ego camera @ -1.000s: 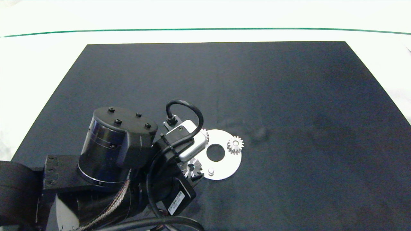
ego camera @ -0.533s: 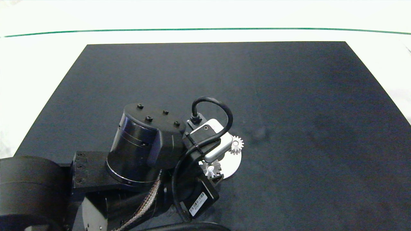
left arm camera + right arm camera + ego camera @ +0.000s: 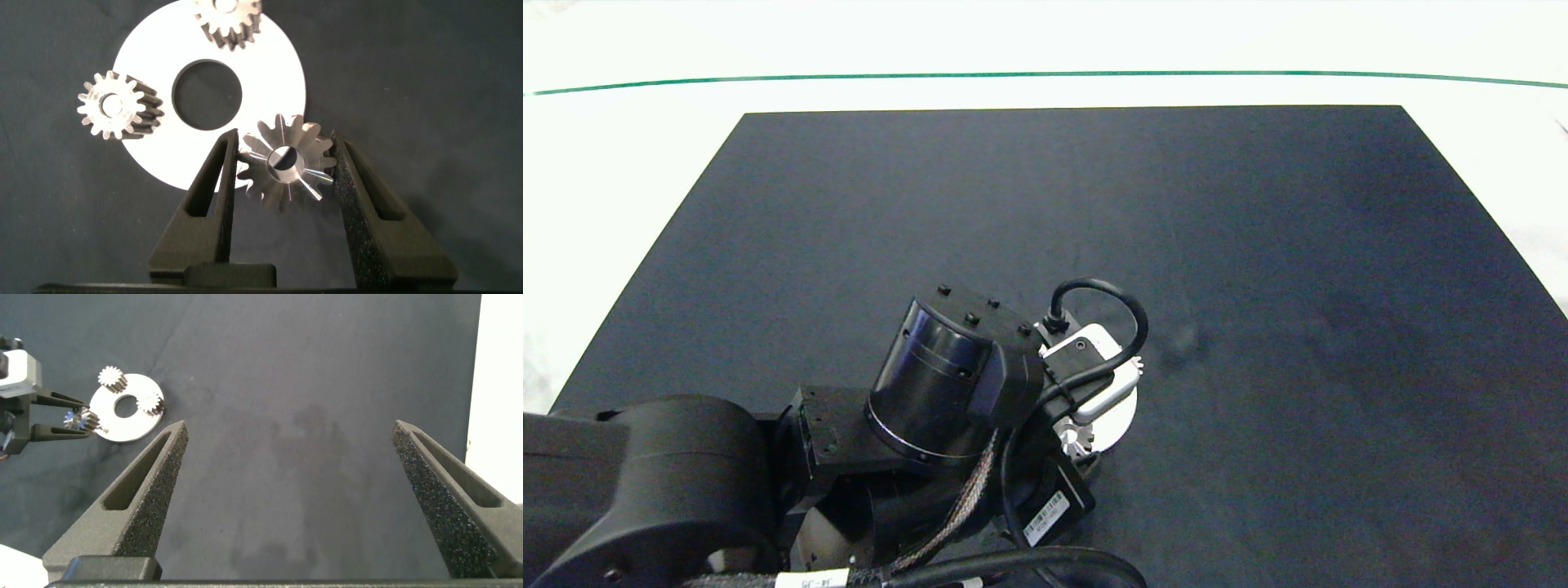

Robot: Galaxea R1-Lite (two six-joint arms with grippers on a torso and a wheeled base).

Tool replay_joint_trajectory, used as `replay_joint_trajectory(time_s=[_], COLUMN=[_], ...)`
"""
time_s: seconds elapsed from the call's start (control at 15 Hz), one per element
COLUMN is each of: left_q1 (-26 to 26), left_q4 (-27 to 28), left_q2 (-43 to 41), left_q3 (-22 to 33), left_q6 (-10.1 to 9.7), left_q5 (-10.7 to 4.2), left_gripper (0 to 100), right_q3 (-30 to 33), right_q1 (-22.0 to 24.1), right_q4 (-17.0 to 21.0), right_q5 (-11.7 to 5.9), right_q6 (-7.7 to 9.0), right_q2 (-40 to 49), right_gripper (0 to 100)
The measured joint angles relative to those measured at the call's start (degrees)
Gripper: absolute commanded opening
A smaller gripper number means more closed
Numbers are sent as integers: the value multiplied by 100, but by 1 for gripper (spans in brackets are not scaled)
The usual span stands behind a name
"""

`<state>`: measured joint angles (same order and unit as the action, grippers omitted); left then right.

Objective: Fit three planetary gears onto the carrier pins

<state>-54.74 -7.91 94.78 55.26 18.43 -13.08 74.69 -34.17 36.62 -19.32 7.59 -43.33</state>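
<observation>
Head view: left arm (image 3: 931, 408) reaching in over the white disc (image 3: 1117, 425), hiding most of it and the gears on it.

Left wrist view: left gripper (image 3: 282, 167) pinching the third gear (image 3: 286, 162) by its teeth, bore sitting over the last pin (image 3: 283, 159). Two other gears (image 3: 118, 104) (image 3: 229, 18) already seated just beyond the fingertips, across the centre hole (image 3: 207, 95).

Right wrist view: right gripper (image 3: 290, 498) spread wide, empty, parked well apart from the disc.

Step in hand, by judgement: seating the final gear. Next move needed: bore kept true on the pin, a straight push down, then release.
</observation>
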Motion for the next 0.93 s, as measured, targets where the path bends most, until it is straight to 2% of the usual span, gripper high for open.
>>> replay_joint_trajectory(time_s=[0.33, 0.93], left_q1=[188, 254], left_q4=[-11, -18], left_q2=[157, 260], left_q3=[2, 22], left_q6=[218, 257], left_q5=[-9, -9], left_gripper=[25, 25], right_q3=[2, -13], right_q1=[0, 0], right_q4=[0, 0], right_q5=[0, 4], right_q6=[0, 23], right_q2=[27, 28], right_gripper=[100, 100])
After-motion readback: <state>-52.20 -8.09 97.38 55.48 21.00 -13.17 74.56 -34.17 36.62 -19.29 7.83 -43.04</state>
